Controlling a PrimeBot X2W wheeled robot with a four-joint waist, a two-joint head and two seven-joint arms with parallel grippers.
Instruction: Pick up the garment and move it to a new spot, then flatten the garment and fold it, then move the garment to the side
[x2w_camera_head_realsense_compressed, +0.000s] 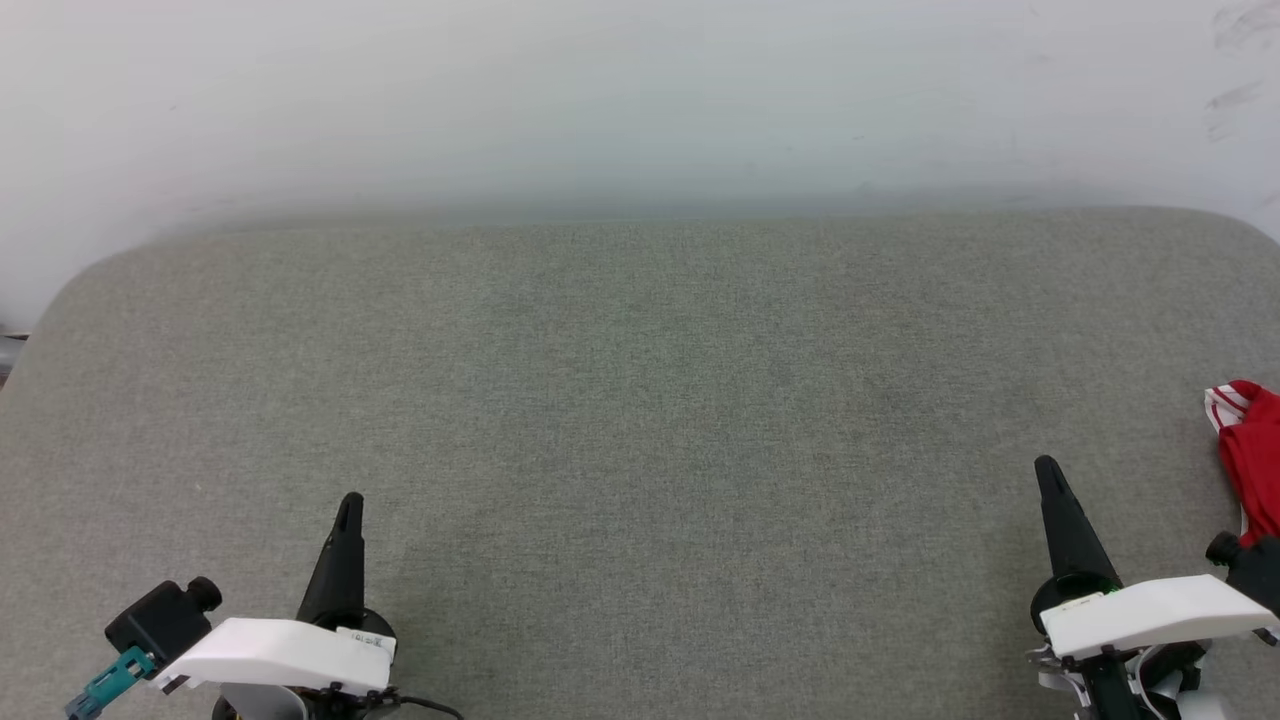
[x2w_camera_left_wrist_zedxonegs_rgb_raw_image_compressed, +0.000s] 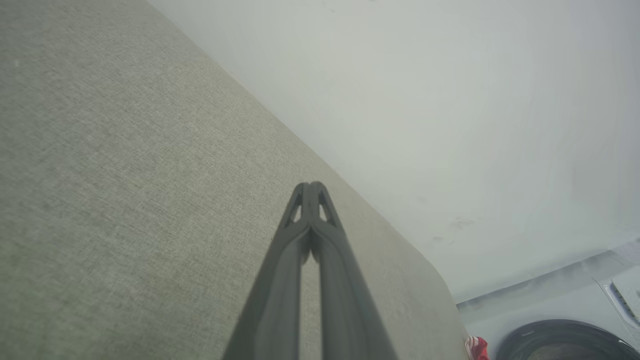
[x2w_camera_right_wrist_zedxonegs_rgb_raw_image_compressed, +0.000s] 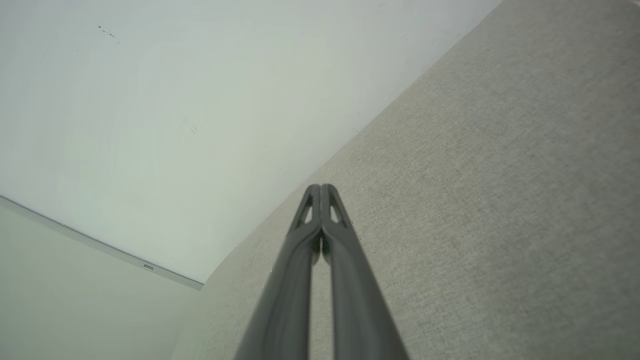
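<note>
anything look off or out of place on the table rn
Only the red garment: it lies bunched up at the far right of the table, beside the right gripper, partly cut off by the head view, not spread flat. The wall behind carries faint scuff marks at upper right. Nothing looks spilled or damaged.

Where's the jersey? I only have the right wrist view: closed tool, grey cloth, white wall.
Observer: Head view has the garment bunched at the far right edge of the grey surface, partly cut off by the frame.
Operator: How close to my tool?
Observer: It lies to the right of the right tool, and the fingertips are apart from it.
Operator: And the left side?
Observer: The left tool sits at the lower left of the head view, shut and holding nothing, far across the surface from the garment.
</note>
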